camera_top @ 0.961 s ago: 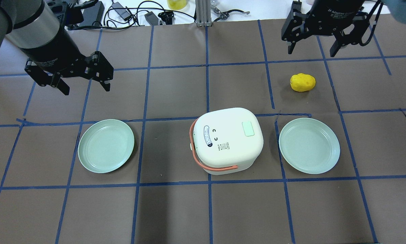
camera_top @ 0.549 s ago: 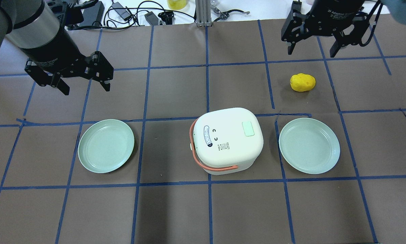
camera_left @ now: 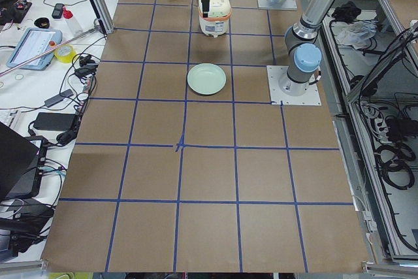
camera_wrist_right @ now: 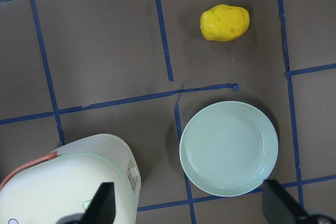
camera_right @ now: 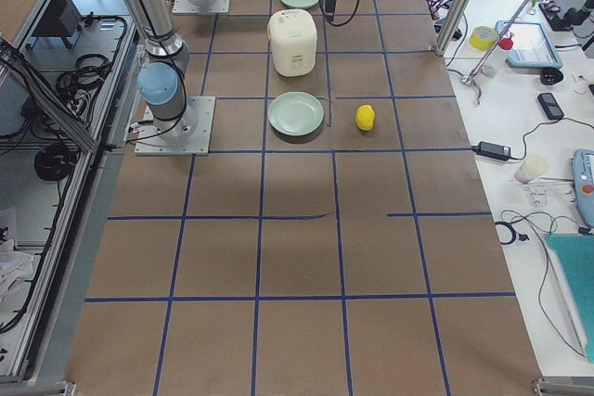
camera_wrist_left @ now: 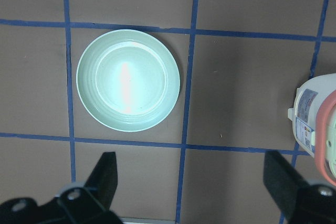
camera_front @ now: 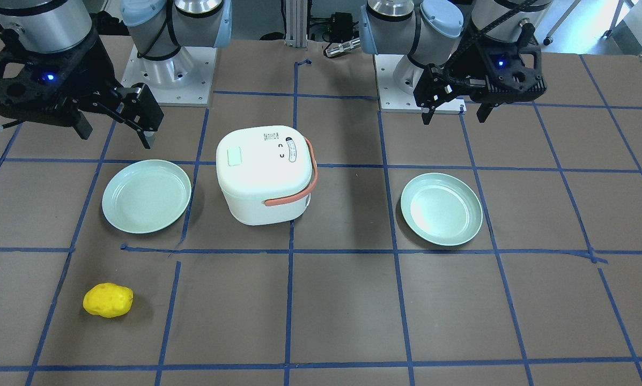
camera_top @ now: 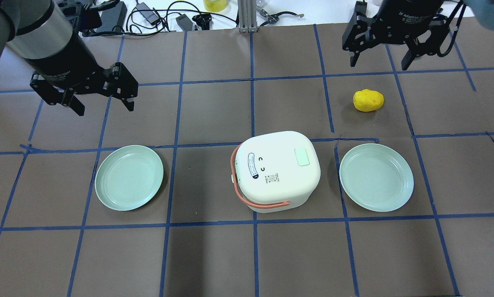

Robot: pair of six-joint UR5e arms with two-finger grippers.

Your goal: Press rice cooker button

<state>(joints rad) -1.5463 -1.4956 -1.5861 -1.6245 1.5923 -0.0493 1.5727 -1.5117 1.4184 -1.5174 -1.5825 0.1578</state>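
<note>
The white rice cooker [camera_top: 271, 177] with a salmon handle stands at the table's middle, lid shut. Its pale green button [camera_top: 302, 156] sits on the lid's right side, and also shows in the front view [camera_front: 235, 157]. My left gripper [camera_top: 105, 103] hovers open and empty over the far left, well apart from the cooker. My right gripper [camera_top: 379, 62] hovers open and empty at the far right. The left wrist view shows the cooker's edge [camera_wrist_left: 320, 124]. The right wrist view shows its top [camera_wrist_right: 68, 182].
A pale green plate [camera_top: 129, 177] lies left of the cooker and another [camera_top: 377, 177] lies right of it. A yellow potato-like object [camera_top: 368, 100] lies beyond the right plate. Cables and tools [camera_top: 156, 16] lie past the table's far edge.
</note>
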